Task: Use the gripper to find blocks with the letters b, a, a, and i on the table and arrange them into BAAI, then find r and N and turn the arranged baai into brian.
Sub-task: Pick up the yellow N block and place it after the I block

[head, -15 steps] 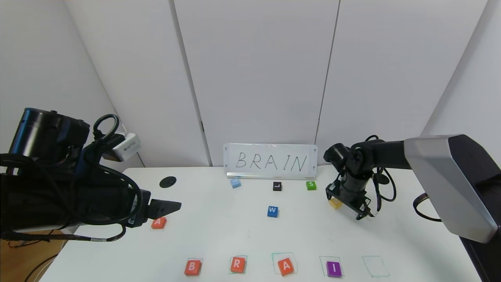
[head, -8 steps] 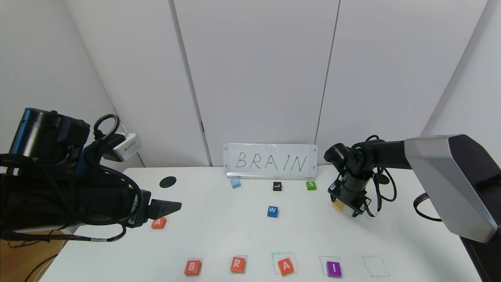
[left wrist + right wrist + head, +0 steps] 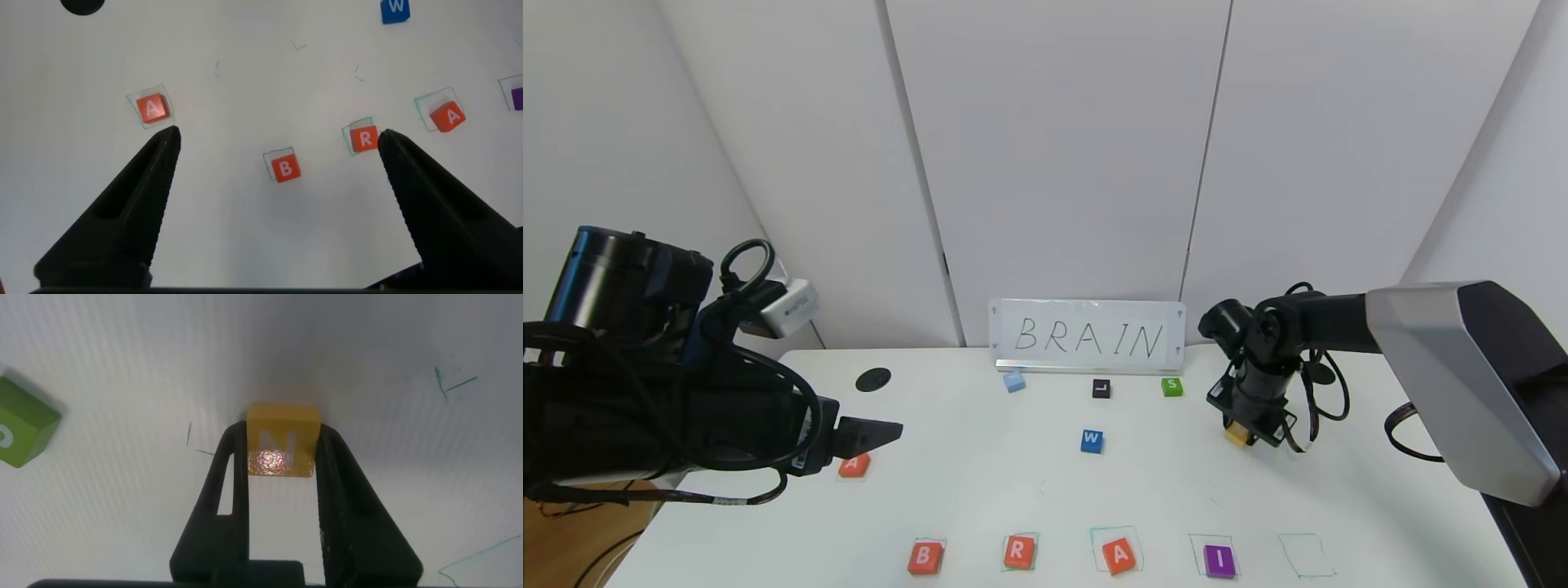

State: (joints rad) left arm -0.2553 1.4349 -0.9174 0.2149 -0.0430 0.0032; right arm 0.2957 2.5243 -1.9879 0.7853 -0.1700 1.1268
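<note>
The right pincer (image 3: 1245,431) grips the yellow N (image 3: 282,440) between its fingers, at about 2 o'clock on the table (image 3: 980,498), the green S block (image 3: 1172,386) just at its 10 o'clock. Along the 6 o'clock edge sit B (image 3: 925,558), R (image 3: 1018,551), A (image 3: 1119,556) and I (image 3: 1219,561). The left pincer (image 3: 274,147) hangs wide open at 9 o'clock over a spare A (image 3: 853,465).

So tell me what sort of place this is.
Probably a robot test bench: a white table with hand-drawn green squares, letter blocks, a handwritten BRAIN sign, and plain white wall panels.
</note>
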